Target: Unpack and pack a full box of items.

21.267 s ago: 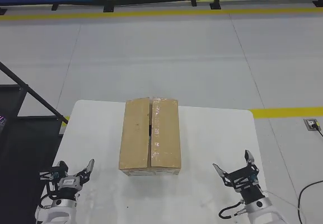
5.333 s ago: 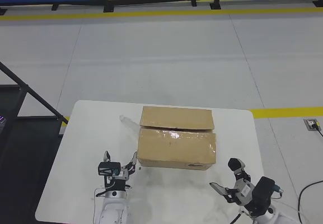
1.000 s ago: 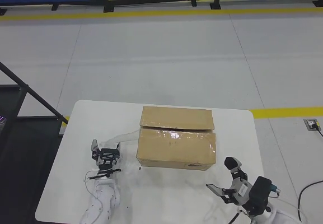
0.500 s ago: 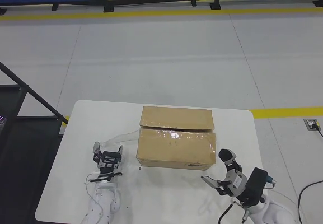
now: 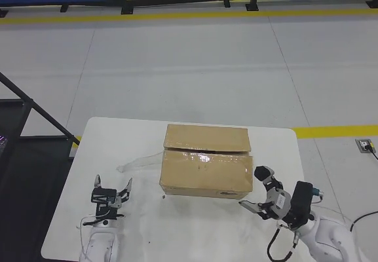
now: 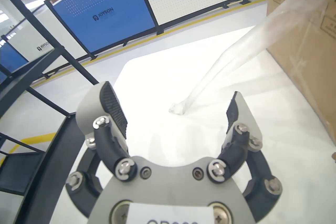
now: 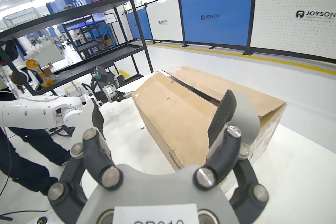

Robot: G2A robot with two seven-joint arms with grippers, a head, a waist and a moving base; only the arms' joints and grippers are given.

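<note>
Cardboard box, one only, sits on the single white table, nearer the far edge and a little toward the right side, its long side facing the robot. Its two top flaps lie down, with a dark gap along the seam between them, plain in the right wrist view. One strip of clear tape runs from the box's upper left end out and down to the tabletop on its left, where the crumpled free end rests; the left wrist view shows the strip stretched from the box. Two grippers are at the near side of the table. The left gripper is near the table's front left, well apart from the box, its two fingers spread wide with nothing between them. The right gripper is just beside the box's near right corner, its fingers likewise spread and empty.
</note>
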